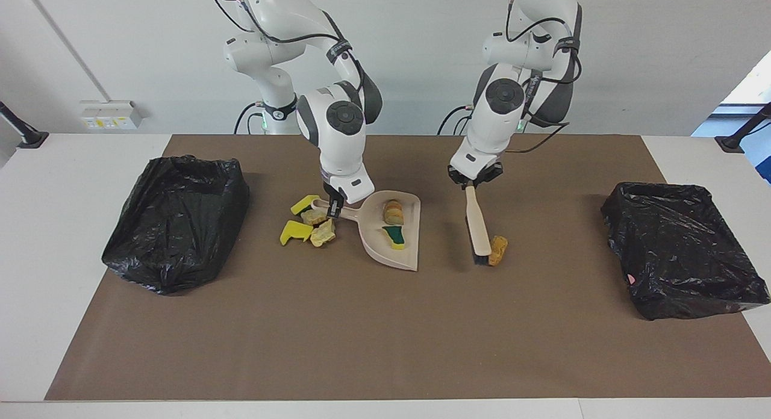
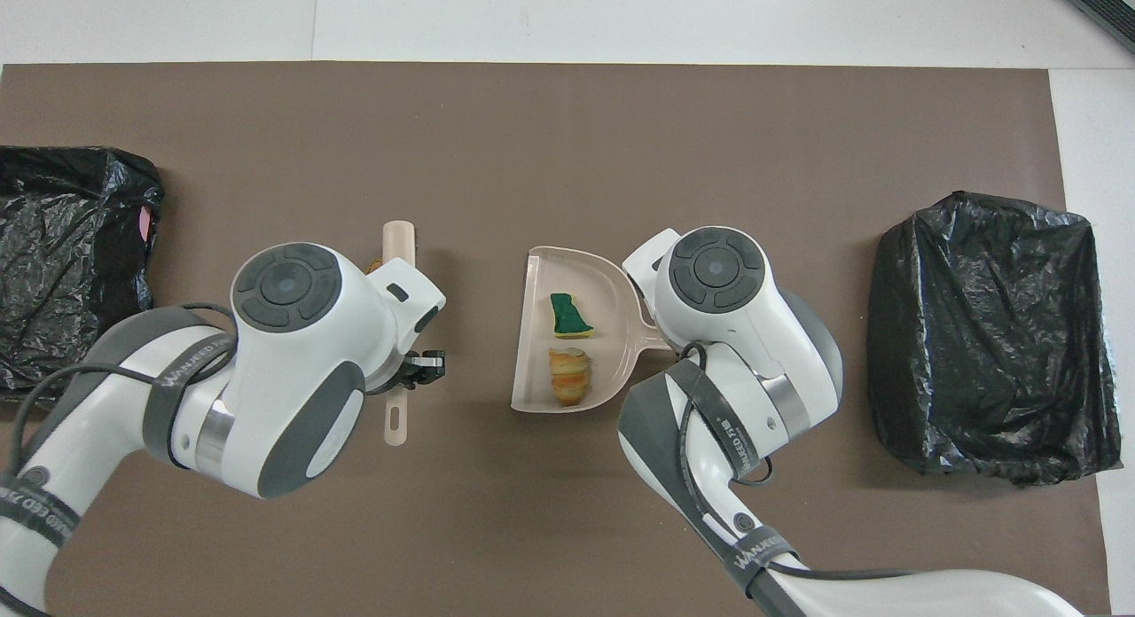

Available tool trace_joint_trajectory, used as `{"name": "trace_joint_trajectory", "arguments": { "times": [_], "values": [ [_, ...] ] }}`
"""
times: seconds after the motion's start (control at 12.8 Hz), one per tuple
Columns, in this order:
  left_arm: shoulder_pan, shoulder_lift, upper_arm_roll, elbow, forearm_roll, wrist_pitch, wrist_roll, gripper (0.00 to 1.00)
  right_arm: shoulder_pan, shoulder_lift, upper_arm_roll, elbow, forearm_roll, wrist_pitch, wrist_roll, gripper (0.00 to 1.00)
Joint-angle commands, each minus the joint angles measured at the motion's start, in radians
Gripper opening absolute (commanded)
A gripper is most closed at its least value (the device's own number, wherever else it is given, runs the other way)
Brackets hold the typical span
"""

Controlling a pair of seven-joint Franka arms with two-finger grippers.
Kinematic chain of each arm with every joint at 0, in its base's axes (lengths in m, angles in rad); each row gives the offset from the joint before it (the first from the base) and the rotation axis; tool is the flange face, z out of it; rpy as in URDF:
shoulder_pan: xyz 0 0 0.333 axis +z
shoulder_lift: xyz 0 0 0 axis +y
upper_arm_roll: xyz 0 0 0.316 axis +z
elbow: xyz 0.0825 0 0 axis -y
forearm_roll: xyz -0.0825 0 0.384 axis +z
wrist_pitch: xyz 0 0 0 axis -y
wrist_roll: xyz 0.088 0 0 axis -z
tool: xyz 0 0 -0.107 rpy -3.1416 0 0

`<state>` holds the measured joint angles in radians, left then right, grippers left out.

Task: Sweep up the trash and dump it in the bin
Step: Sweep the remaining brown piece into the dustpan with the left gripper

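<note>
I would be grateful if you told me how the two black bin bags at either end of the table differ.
The bag at the right arm's end looks bulkier and bulges upward, while the bag at the left arm's end sits flatter. The flatter bag shows a small pink spot near its edge; the bulkier bag shows none. Both are crinkled glossy black plastic, resting on the brown mat.

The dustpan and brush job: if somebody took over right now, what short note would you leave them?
Left pincer: shut on the brush, bristles down beside the lone tan lump, toward the left arm's end.
Right pincer: shut on the dustpan handle.
Done: two pieces lie in the dustpan, a green sponge chunk and a bread-like lump.
Left: sweep in the lone lump and the four pieces heaped by the handle, then tip the dustpan into a black-bagged bin. Nothing dumped yet, as far as can be seen.
</note>
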<state>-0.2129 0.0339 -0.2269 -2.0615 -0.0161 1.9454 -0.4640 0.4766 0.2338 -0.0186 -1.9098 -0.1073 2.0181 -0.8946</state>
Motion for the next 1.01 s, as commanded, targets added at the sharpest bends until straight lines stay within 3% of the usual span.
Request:
{"name": "trace_joint_trajectory", "arguments": {
  "times": [0.0,0.31,0.7,0.94],
  "values": [
    [0.013,-0.008,0.049,0.004,0.072,-0.011,-0.001,0.00,-0.004,-0.005,0.005,-0.014,-0.020,0.027,-0.004,0.00],
    [0.052,-0.006,0.098,-0.035,0.077,-0.002,0.180,0.00,0.003,-0.004,0.008,-0.023,-0.008,0.033,0.017,0.00],
    [0.018,0.009,0.089,-0.106,0.076,0.067,0.197,0.00,0.017,0.002,0.008,-0.029,-0.002,0.065,0.033,0.00],
    [-0.029,0.003,0.080,-0.126,0.010,0.073,0.199,0.00,0.016,0.001,0.008,-0.034,-0.002,0.054,0.016,0.00]
  ]
}}
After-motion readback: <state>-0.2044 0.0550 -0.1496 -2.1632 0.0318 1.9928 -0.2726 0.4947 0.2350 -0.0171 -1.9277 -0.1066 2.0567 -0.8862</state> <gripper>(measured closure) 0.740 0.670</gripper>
